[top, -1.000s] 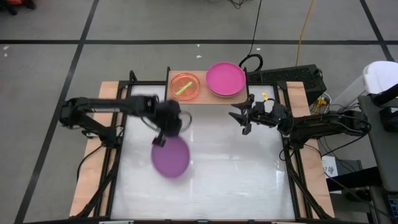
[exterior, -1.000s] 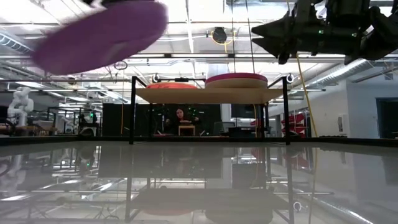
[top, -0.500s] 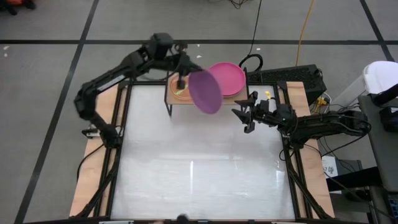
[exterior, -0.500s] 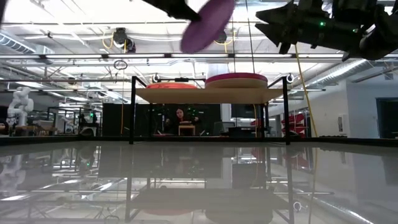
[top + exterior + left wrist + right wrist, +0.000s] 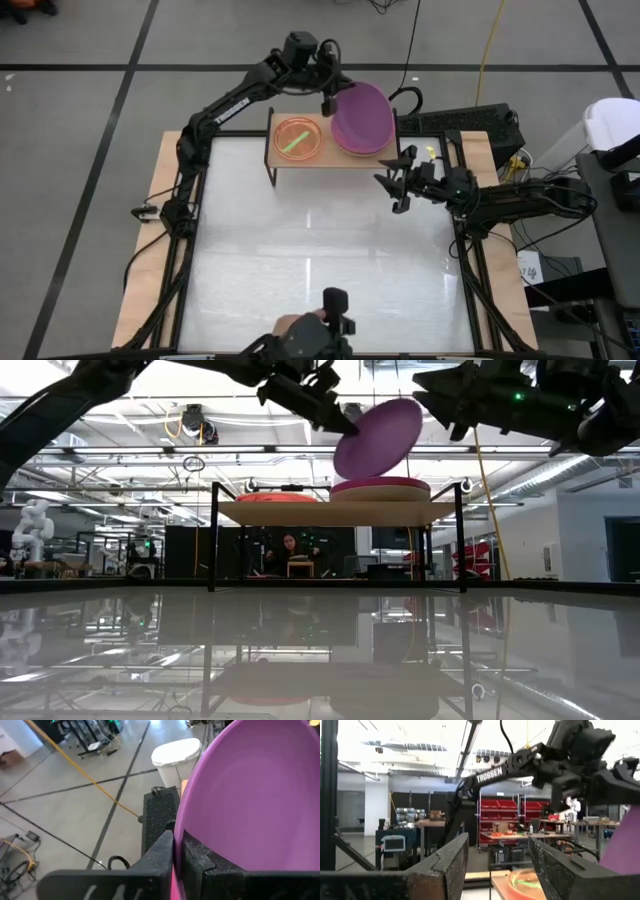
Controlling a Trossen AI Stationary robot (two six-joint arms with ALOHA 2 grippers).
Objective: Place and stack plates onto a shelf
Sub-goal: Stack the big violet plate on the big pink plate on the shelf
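Light-wood, black-legged, the small rectangular shelf (image 5: 335,160) stands at the far edge of the white tabletop (image 5: 320,270), which lies open in front of it. Beside our left pincer (image 5: 328,103) the orange round plastic plate (image 5: 298,138) holds a thin green stick. We grip the purple round plastic plate (image 5: 362,116) by its rim, tilted, above the magenta round plate (image 5: 380,482) on the shelf. Our right pincer (image 5: 399,182), fingers parted and empty, hovers just off the shelf's right corner.
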